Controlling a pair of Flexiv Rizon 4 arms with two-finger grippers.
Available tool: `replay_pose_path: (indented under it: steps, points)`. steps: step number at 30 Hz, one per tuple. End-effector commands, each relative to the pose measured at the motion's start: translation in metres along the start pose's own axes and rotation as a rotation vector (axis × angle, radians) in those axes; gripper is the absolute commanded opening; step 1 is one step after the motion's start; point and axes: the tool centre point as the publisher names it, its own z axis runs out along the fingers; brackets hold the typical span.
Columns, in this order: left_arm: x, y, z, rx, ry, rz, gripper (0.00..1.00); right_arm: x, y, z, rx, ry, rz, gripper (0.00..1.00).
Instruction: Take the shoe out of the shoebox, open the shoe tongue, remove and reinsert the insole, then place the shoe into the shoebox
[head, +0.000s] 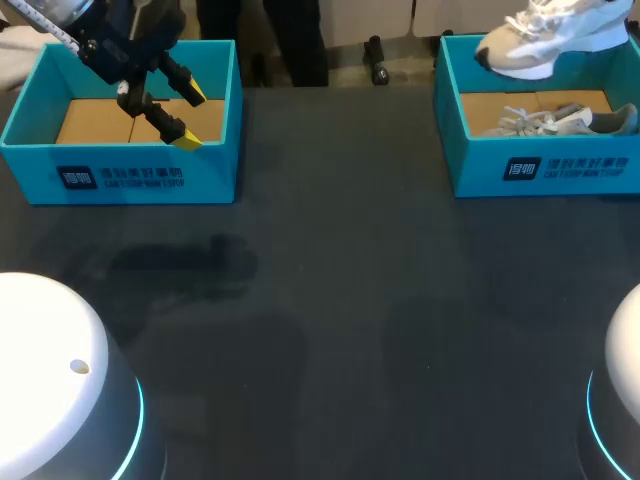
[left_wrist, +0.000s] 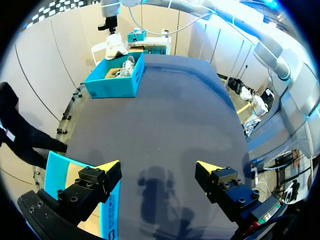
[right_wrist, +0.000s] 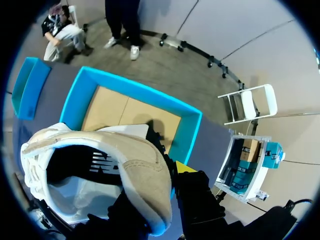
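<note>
A beige and white shoe (head: 545, 42) hangs above the right blue shoebox (head: 540, 165), over its back edge. In the right wrist view my right gripper (right_wrist: 170, 175) is shut on the heel collar of this shoe (right_wrist: 100, 165); one yellow tip shows outside the heel and the other finger is hidden by the shoe. Under it lies the box's cardboard floor (right_wrist: 125, 112). A second, grey shoe (head: 565, 120) lies inside that box. My left gripper (head: 188, 117) hangs open and holds nothing over the left blue shoebox (head: 120, 170). From the left wrist view, the left gripper (left_wrist: 157, 167) faces the dark table.
The left shoebox holds only its cardboard floor (head: 90, 120). The dark table (head: 340, 300) stretches between the two boxes. Two white robot bases (head: 60, 380) stand at the near corners.
</note>
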Motion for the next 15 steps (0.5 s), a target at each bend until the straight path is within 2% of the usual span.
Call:
replay_pose_path:
  steps: [1, 9, 15]
  points:
    - [0.0002, 0.0002, 0.0, -0.002, 0.0, 0.001, 1.0, -0.002, 0.0053, -0.0027, 0.016, 0.003, -0.001, 0.0]
    - [0.0002, 0.0002, 0.0, -0.002, 0.0, 0.001, 1.0, -0.002, 0.0053, -0.0027, 0.016, 0.003, -0.001, 0.0]
    - [0.0002, 0.0002, 0.0, -0.002, 0.0, 0.001, 1.0, -0.0093, -0.0034, 0.0026, 0.013, -0.001, 0.24, 0.0]
